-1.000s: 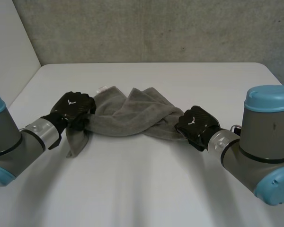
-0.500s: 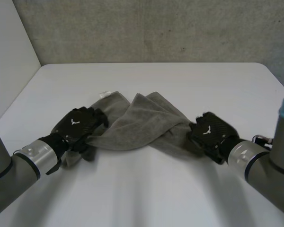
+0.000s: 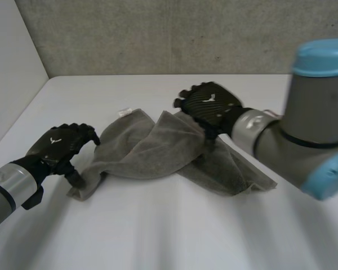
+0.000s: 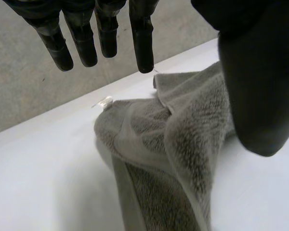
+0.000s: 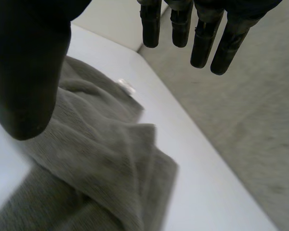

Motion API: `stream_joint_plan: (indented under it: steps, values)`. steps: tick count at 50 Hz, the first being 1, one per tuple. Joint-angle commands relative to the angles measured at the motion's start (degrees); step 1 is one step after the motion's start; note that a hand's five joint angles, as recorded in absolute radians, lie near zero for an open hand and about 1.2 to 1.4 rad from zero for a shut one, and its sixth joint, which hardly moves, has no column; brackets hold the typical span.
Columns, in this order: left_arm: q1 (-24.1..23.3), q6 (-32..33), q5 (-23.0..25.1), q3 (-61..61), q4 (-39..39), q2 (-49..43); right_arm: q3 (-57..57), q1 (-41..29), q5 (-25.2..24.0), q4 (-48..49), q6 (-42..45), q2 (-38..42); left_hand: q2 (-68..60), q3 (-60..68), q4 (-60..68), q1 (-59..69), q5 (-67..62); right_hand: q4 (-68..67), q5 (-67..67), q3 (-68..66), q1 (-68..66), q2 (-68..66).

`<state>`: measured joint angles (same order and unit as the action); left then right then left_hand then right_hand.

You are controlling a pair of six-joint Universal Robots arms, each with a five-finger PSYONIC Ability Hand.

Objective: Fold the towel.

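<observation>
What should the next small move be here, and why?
Probably lower the left hand onto the corner of the towel beside it and pinch it: both hands are open, the right hand hovering over the towel, which lies bunched and twisted, needing spreading first.

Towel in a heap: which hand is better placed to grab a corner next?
Probably the left hand: open, low beside an end corner of the towel. The right hand, also open, hovers over its bunched folds.

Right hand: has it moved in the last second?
Yes. The right hand has gone toward the table's far edge, leaving the towel's right end.
</observation>
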<state>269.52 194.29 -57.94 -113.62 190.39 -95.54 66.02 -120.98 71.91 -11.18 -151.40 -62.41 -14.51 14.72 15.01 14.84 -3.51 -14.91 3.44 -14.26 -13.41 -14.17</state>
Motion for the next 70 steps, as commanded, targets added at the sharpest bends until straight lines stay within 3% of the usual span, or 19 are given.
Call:
stream_joint_plan:
  steps: [1, 3, 10, 18, 20, 22, 25, 27, 34, 43, 44, 45, 46, 47, 48, 52, 61, 70]
  values:
    - [1.63, -0.14, 0.10, -2.31, 0.16, 0.00, -17.73, -2.24, -0.10, -5.86, -5.30, 15.88, 3.12, -3.33, -3.61, -3.45, 2.11, 4.91, -3.44, 4.26, 3.41, 4.17]
    - [1.71, -0.23, 0.10, -2.75, 0.16, 0.00, -20.84, -2.24, 0.34, -6.57, -5.66, 19.08, 3.12, -3.33, -3.61, -3.45, 2.11, 3.99, -2.52, 3.34, 2.48, 3.24]
    - [1.36, -0.23, 0.19, -3.28, 0.51, -0.70, -33.04, -2.24, 3.93, -11.13, -5.66, 31.19, 2.95, -3.16, -3.45, -3.28, 1.95, -18.69, 20.16, -19.34, -20.19, -19.43]
    - [1.01, -0.23, 0.19, -3.63, 0.69, -0.79, -35.08, -2.15, 6.49, -14.30, -5.31, 33.49, 2.95, -3.16, -3.45, -3.28, 1.95, -29.99, 31.46, -30.64, -31.49, -30.73]
    - [0.92, -0.23, 0.19, -3.63, 0.69, -0.79, -34.82, -2.15, 6.58, -14.66, -5.22, 33.05, 2.95, -3.16, -3.45, -3.28, 1.95, -37.73, 39.20, -38.38, -39.23, -38.47]
    - [0.92, -0.23, 0.19, -3.63, 0.69, -0.79, -32.99, -1.54, 7.02, -15.53, -5.31, 30.26, 3.12, -3.33, -3.61, -3.45, 2.11, -64.98, 66.44, -65.63, -66.48, -65.72]
    - [0.75, -0.23, 0.19, -3.72, 0.69, -0.79, -30.69, -1.36, 6.49, -15.71, -5.48, 27.51, 3.12, -3.33, -3.61, -3.45, 2.11, -65.09, 66.56, -65.74, -66.59, -65.83]
    - [0.57, -0.23, 0.19, -3.89, 0.69, -0.96, -22.29, -0.93, 6.14, -14.40, -5.40, 19.90, 3.12, -3.33, -3.61, -3.45, 2.11, -65.09, 66.56, -65.74, -66.59, -65.83]
    - [-1.54, -0.41, 0.19, -4.77, 0.95, -2.98, -7.48, 0.66, 5.53, -10.61, -3.20, 9.32, 2.95, -3.16, -3.45, -3.28, 1.95, -65.09, 66.56, -65.74, -66.59, -65.83]
    - [-6.19, -2.43, 0.10, -4.77, 0.95, -6.58, 13.14, 3.73, 4.65, -10.70, 11.90, -0.69, 2.45, -2.65, -2.94, -2.78, 1.44, -64.98, 66.45, -65.63, -66.48, -65.72]
    - [-6.89, -2.52, 0.10, -4.77, 0.95, -7.11, 15.34, 3.91, 4.65, -10.79, 13.49, -1.57, 2.45, -2.65, -2.94, -2.78, 1.44, -43.50, 44.97, -44.15, -45.00, -44.24]
    - [-6.90, -2.52, 0.10, -4.77, 0.95, -7.11, 15.37, 3.91, 4.65, -10.79, 13.50, -1.58, 2.45, -2.65, -2.94, -2.78, 1.44, -43.28, 44.75, -43.93, -44.79, -44.03]
    - [-7.42, -2.43, 0.10, -4.86, 0.95, -7.46, 16.85, 3.91, 4.73, -10.79, 14.55, -2.45, 2.45, -2.65, -2.94, -2.78, 1.44, -20.30, 21.77, -20.95, -21.80, -21.04]
    - [-7.78, -2.43, 0.10, -4.95, 0.95, -7.73, 16.86, 3.91, 4.74, -10.79, 14.56, -2.46, 2.45, -2.65, -2.94, -2.78, 1.44, -20.07, 21.54, -20.72, -21.57, -20.81]
    - [-7.78, -2.43, 0.10, -4.95, 0.95, -7.73, 17.64, 3.91, 4.74, -10.79, 15.08, -3.07, 2.45, -2.65, -2.94, -2.78, 1.44, -9.91, 11.38, -10.56, -11.41, -10.65]
    - [-8.04, -2.43, 0.10, -4.86, 0.95, -8.17, 16.43, 3.47, 4.74, -10.35, 14.56, -4.56, 2.45, -2.65, -2.94, -2.78, 1.44, -4.62, 6.09, -5.27, -6.12, -5.36]
    - [-7.87, -2.43, 0.02, -4.33, 1.57, -9.22, 7.37, 2.68, 4.65, -10.35, 9.20, -3.60, 1.94, -2.15, -2.44, -2.27, 0.94, -4.09, 5.56, -4.74, -5.59, -4.83]
    - [-7.95, -2.52, -0.07, -2.84, 3.15, -11.07, -2.03, -1.97, 5.53, -10.53, 6.82, 4.83, 0.93, -1.14, -1.43, -1.26, -0.07, -5.10, 6.57, -5.75, -6.60, -5.84]
